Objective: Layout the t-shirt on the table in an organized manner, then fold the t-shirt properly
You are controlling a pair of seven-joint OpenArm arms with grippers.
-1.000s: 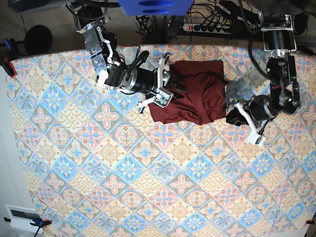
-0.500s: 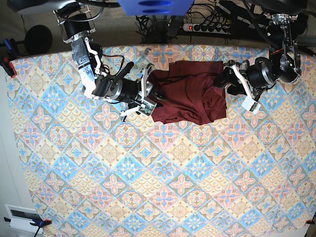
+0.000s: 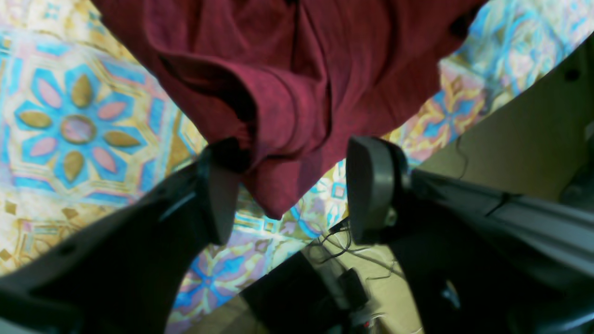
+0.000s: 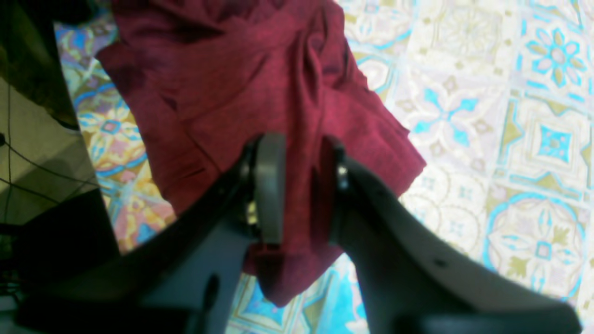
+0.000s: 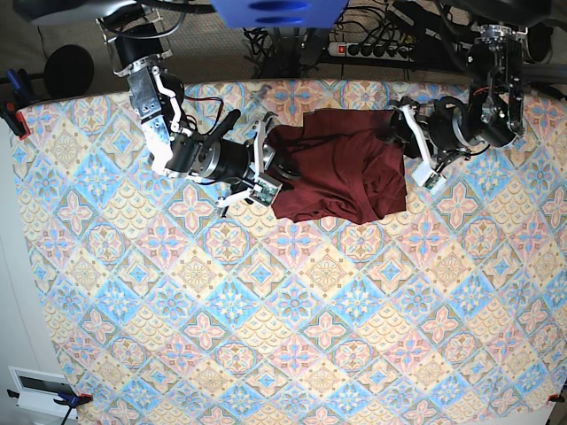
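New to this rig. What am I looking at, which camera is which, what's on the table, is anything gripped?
It is a robot with two arms working over a table covered in a pastel tile-pattern cloth. The base view looks straight down; there the robot's left arm is on the picture's right. The other two views come from cameras on the wrists, looking out past the fingers. A dark maroon t-shirt lies bunched near the table's far edge, not laid out flat. The right gripper is slightly open and empty, above the shirt. The left gripper is open and empty, above a corner of the shirt; both fingers stand clear. A power strip and cables lie beyond the table.
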